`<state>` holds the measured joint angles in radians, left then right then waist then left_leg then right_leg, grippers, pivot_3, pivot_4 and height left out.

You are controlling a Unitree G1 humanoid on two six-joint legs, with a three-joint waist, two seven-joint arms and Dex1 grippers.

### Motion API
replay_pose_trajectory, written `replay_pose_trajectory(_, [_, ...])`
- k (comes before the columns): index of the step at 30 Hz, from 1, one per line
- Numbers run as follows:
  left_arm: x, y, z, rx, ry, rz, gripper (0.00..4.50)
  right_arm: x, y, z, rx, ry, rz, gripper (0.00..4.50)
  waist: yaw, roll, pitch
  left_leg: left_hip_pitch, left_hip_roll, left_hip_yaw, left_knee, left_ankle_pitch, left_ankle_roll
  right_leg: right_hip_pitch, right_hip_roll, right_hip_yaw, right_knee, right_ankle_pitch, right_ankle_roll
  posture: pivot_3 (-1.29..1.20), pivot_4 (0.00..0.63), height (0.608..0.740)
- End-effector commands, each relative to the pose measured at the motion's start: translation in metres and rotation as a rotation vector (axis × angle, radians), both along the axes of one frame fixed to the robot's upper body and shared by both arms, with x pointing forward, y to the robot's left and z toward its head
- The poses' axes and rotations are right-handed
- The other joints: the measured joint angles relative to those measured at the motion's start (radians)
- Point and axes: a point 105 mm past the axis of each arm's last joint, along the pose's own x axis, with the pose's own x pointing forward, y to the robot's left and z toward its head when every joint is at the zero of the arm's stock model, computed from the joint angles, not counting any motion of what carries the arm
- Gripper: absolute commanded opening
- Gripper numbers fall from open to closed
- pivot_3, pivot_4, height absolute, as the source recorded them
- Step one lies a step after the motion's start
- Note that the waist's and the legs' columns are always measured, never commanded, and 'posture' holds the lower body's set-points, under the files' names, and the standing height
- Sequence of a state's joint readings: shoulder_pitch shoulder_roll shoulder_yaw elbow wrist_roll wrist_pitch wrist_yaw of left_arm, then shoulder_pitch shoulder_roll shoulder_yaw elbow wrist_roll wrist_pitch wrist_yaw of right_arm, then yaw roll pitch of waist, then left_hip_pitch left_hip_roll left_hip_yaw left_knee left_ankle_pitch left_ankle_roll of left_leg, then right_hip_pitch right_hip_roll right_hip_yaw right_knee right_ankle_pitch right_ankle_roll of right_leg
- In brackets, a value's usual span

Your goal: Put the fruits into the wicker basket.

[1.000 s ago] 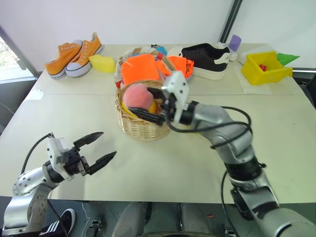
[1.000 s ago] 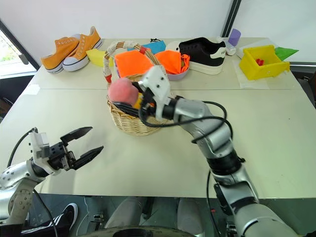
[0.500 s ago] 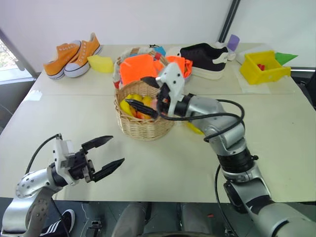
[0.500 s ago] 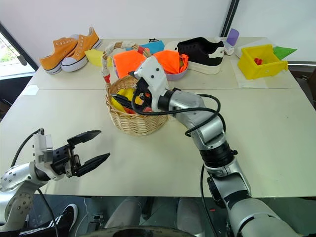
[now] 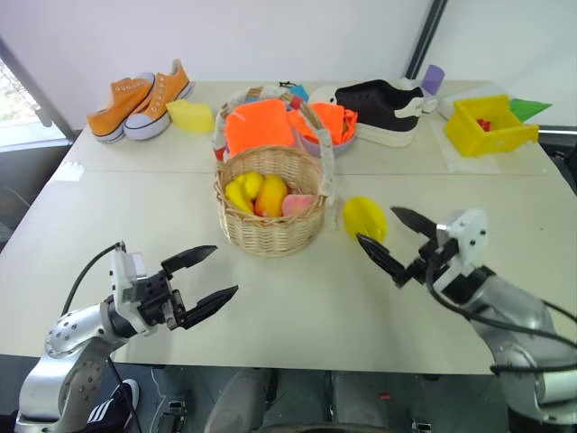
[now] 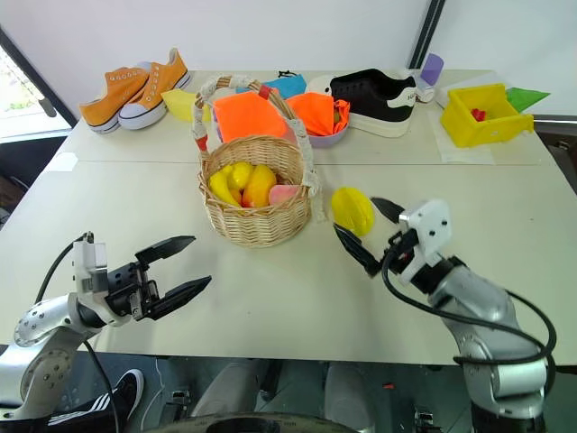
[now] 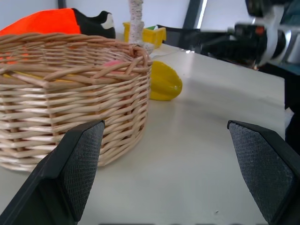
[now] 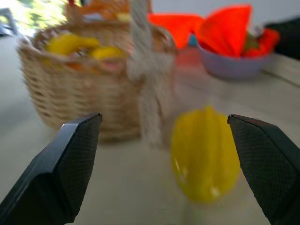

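A pale counter (image 5: 297,298) holds a round wicker basket (image 5: 270,230) near its middle, its tall wrapped handle arching overhead. Inside lie several fruits (image 5: 257,192): yellow and orange pieces and a pink peach (image 5: 298,205) against the near wall. One fruit is not yet in: a glossy yellow star fruit (image 5: 364,217) lies on the counter just beside the basket, on the robot's right. The right gripper (image 5: 397,242) hovers low just in front of that star fruit, jaws spread wide and empty, pointing toward it, which looks like a lineup for picking it up. The left gripper (image 5: 200,281) hangs over the near left part of the counter, well apart from the basket, jaws also spread and holding nothing, seemingly kept clear of the work. Along the far edge sit orange sneakers (image 5: 140,90), folded orange cloths (image 5: 261,124), a black shoe (image 5: 377,99) and a yellow bin (image 5: 491,124), none of them part of the job.
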<state>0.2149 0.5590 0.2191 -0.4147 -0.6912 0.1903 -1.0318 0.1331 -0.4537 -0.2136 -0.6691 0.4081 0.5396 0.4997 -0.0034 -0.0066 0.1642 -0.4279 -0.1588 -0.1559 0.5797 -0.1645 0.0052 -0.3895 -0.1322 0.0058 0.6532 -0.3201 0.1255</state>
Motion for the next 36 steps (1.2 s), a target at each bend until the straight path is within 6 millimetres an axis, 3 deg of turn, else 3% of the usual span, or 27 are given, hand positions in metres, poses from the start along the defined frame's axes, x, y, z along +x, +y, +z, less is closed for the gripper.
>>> replay_pose_trajectory(1, [0.002, -0.001, 0.003, 0.011, -0.029, -0.02, 4.5, 0.012, 0.001, -0.001, -0.041, 0.008, -0.086, 4.47, -0.008, 0.0, 0.0, 0.001, 0.0, 0.0, 0.0, 0.0, 0.0, 0.001, 0.0, 0.0, 0.0, 0.0, 0.0, 0.0, 0.15, 0.74])
replay_pose_trajectory(5, [0.006, 0.002, 0.005, 0.013, -0.034, -0.025, 4.5, 0.037, 0.004, 0.017, 0.041, -0.033, -0.141, 4.47, -0.01, 0.0, 0.0, 0.001, 0.0, 0.001, 0.0, 0.0, 0.0, 0.0, 0.0, 0.001, 0.0, 0.0, -0.001, 0.0, 0.15, 0.74])
replay_pose_trajectory(12, [0.004, 0.0, 0.007, 0.019, -0.034, -0.014, 4.5, 0.065, 0.017, 0.004, 0.016, 0.153, -0.147, 4.47, -0.007, 0.0, 0.0, 0.0, 0.0, 0.001, -0.002, 0.001, 0.003, -0.002, 0.0, 0.001, -0.001, 0.0, 0.0, 0.0, 0.15, 0.74])
replay_pose_trajectory(15, [0.003, -0.002, 0.008, 0.017, -0.035, -0.006, 4.5, 0.078, 0.013, 0.004, -0.001, 0.214, -0.185, 4.47, -0.01, 0.0, 0.0, 0.0, 0.0, 0.001, -0.001, 0.001, 0.003, -0.002, 0.0, 0.001, 0.0, 0.0, 0.0, 0.0, 0.15, 0.74])
replay_pose_trajectory(18, [0.003, -0.003, 0.01, 0.015, -0.039, 0.007, 4.5, 0.082, 0.008, -0.003, -0.076, 0.269, -0.198, 4.47, -0.005, 0.0, 0.0, 0.0, 0.0, 0.001, -0.001, 0.001, 0.003, -0.002, 0.0, 0.001, 0.0, 0.0, 0.0, 0.0, 0.15, 0.74])
replay_pose_trajectory(22, [0.002, -0.004, 0.011, 0.014, -0.037, 0.021, 4.5, 0.077, 0.01, -0.016, -0.036, 0.385, -0.185, 4.47, -0.006, -0.001, 0.0, 0.0, 0.0, 0.002, -0.001, 0.001, 0.003, -0.001, 0.0, 0.001, -0.001, 0.0, 0.0, 0.0, 0.15, 0.74])
replay_pose_trajectory(25, [0.003, -0.002, 0.013, 0.014, -0.043, 0.039, 4.5, 0.079, 0.01, -0.013, 0.031, 0.416, -0.203, 3.62, -0.006, -0.001, -0.001, 0.0, 0.0, 0.002, -0.001, 0.001, 0.003, -0.001, 0.0, 0.001, -0.001, 0.0, 0.0, 0.0, 0.15, 0.74])
replay_pose_trajectory(29, [0.005, -0.001, 0.013, 0.02, -0.048, 0.045, 4.5, 0.081, 0.012, -0.008, 0.053, 0.42, -0.21, 1.82, -0.006, -0.001, -0.001, 0.0, 0.0, 0.002, 0.0, 0.001, 0.003, -0.001, 0.0, 0.001, -0.001, 0.0, 0.0, 0.0, 0.15, 0.74])
replay_pose_trajectory(36, [0.007, 0.001, 0.012, 0.018, -0.051, 0.047, 4.5, 0.074, 0.012, 0.016, 0.063, 0.29, -0.161, 1.76, -0.006, -0.001, 0.0, 0.0, 0.0, 0.002, -0.001, 0.001, 0.003, -0.001, 0.0, 0.001, -0.001, 0.0, 0.0, 0.0, 0.15, 0.74])
